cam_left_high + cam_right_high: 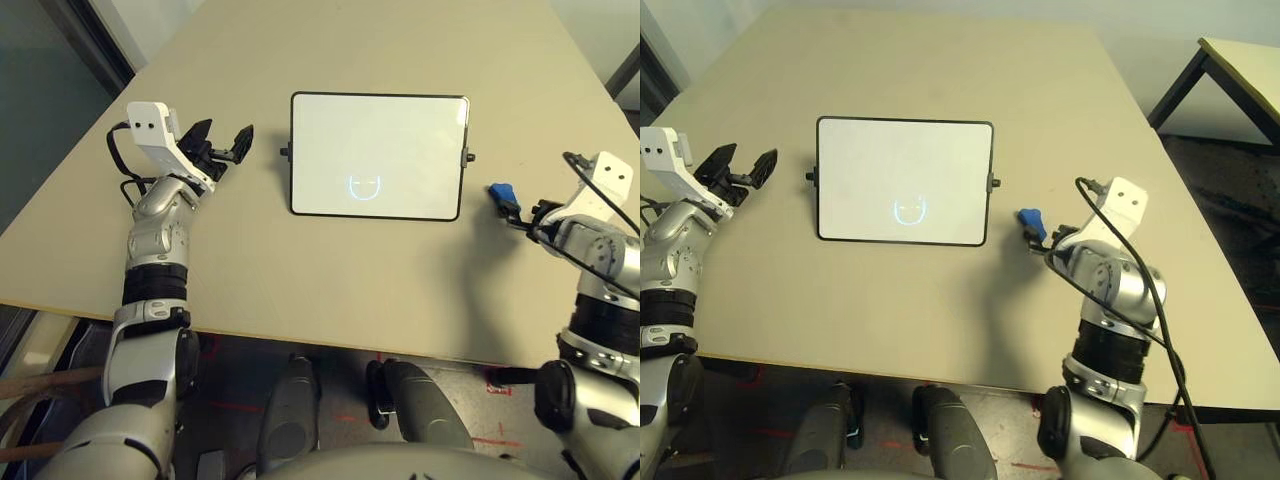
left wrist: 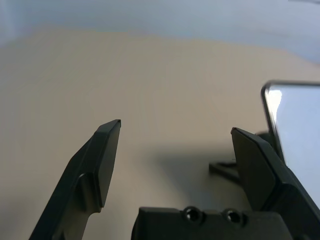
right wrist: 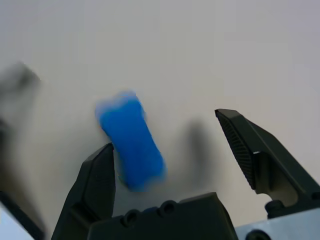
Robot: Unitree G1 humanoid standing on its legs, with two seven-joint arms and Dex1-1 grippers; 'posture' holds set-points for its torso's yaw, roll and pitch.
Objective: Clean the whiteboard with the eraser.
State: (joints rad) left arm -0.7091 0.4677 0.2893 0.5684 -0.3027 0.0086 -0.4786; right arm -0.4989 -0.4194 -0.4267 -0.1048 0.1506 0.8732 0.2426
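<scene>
Silver forearms rose from the lower corners of the head view. At upper left, the left gripper (image 1: 222,141) hung over the table (image 1: 400,40) with its fingers spread apart, just beside the board's left edge. At centre lay the whiteboard (image 1: 378,155), flat, a faint blue smiley mark (image 1: 363,186) low on it. At right, the eraser (image 3: 131,140) lay on the table between the parted fingers of the right gripper (image 3: 170,145), unclamped.
</scene>
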